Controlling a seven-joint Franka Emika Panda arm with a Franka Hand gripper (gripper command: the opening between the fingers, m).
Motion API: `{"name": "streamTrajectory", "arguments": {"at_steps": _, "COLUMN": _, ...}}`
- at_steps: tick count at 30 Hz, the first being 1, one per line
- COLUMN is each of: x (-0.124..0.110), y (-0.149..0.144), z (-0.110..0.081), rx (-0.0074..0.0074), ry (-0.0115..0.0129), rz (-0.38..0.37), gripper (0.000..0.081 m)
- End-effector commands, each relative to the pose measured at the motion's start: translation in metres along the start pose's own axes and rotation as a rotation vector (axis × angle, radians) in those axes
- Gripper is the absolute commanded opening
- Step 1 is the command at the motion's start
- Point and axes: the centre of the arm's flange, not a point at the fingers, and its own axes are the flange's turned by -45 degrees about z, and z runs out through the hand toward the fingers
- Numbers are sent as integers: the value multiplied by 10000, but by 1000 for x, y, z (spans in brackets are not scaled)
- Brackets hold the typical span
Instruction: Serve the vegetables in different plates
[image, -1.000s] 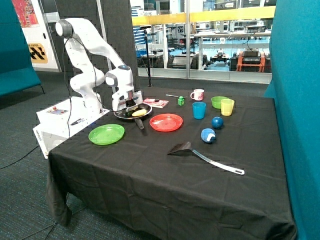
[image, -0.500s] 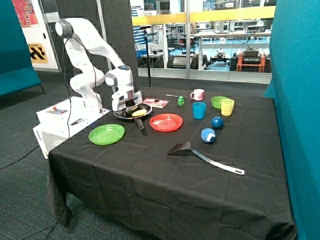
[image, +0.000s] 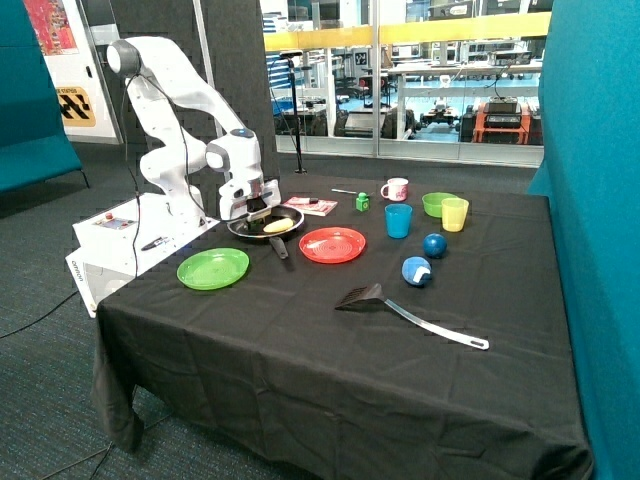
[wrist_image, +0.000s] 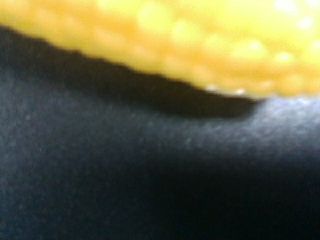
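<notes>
Outside view first. Two plates are being counted on the black-clothed table (image: 300, 350): one green plate (image: 213, 268) near the front corner by the robot's base, one red-orange plate (image: 333, 244) toward the middle, and both are lying bare. A black frying pan (image: 264, 226) is sitting just behind and between them, its handle pointing toward the gap. One pale yellow vegetable (image: 277, 226) is being seen lying in the pan; the dark green vegetable is not being made out here, with the arm's head crowding the pan's far side. The gripper (image: 256, 213) is being held low over the pan's back rim; whether the jaws are spread or closed cannot be told.

Two blue balls (image: 417, 271) are being counted beside the red-orange plate, one spatula (image: 400, 310) nearer the front edge, and three cups, blue (image: 398, 220), yellow (image: 454, 214) and a white mug (image: 396, 189), with one green bowl (image: 436, 204) and one small green cube (image: 362, 202) along the back. Wide open cloth is lying in front of the spatula, right up to the table's front edge.

Wrist view now. The top of the picture is being filled by the bumpy yellow vegetable (wrist_image: 200, 40), cut off at the border, resting on the pan's dark floor (wrist_image: 150, 190). No fingers are being shown.
</notes>
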Motion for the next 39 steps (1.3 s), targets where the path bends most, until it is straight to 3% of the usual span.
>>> {"name": "streamTrajectory", "arguments": {"at_steps": 1, "x": 10, "y": 7, "z": -19, "rx": -30, "ry": -79, "rz": 96, "gripper": 0}}
{"name": "streamTrajectory", "arguments": {"at_steps": 23, "x": 68, "y": 37, "z": -64, "rx": -30, "ry": -79, "rz": 91, "gripper": 0}}
{"name": "streamTrajectory", "arguments": {"at_steps": 30, "x": 91, "y": 60, "z": -69, "rx": -30, "ry": -79, "rz": 64, "gripper": 0}}
{"name": "streamTrajectory", "arguments": {"at_steps": 39, "x": 101, "y": 95, "z": -66, "rx": -30, "ry": -79, "rz": 126, "gripper": 0}}
